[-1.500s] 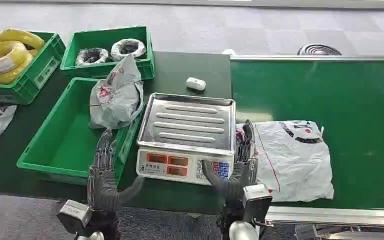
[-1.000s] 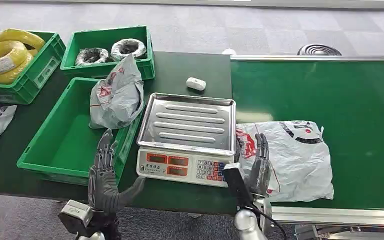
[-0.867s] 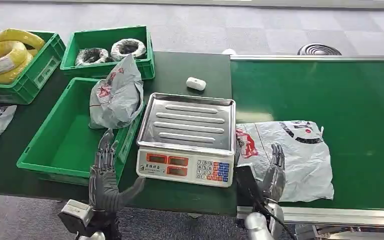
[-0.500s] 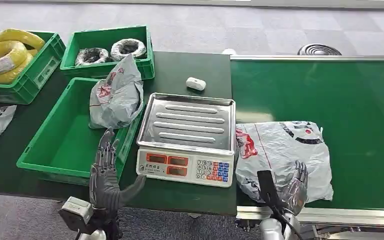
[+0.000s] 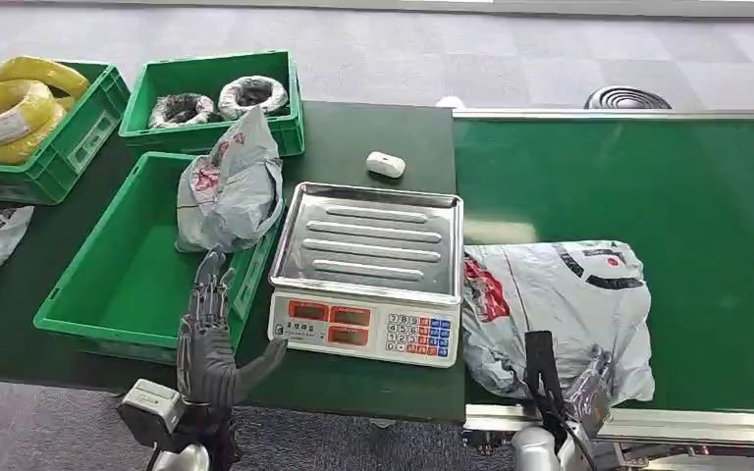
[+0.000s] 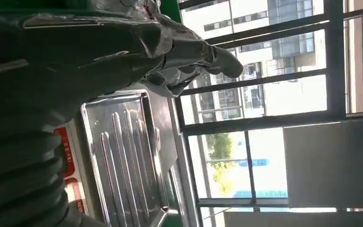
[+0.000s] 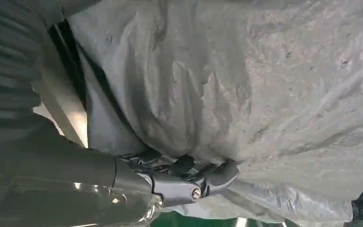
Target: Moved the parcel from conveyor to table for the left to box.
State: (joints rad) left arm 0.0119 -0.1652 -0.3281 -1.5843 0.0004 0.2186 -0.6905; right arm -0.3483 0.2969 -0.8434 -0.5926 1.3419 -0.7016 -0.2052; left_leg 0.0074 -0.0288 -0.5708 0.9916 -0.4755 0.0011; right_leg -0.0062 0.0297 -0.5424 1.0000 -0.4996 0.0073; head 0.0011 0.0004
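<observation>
While the head view shows the right hand at the near edge of the crumpled grey plastic parcel on the green conveyor belt, the left hand stands open and empty before the green plastic crate, beside the steel-topped weighing scale. From the left wrist, the scale's ribbed pan lies just beyond that hand's spread fingers. From the right wrist, dark fingertips dig into the parcel's film, seemingly pinching it; the grasp step looks underway, and next comes a lift across onto the table.
</observation>
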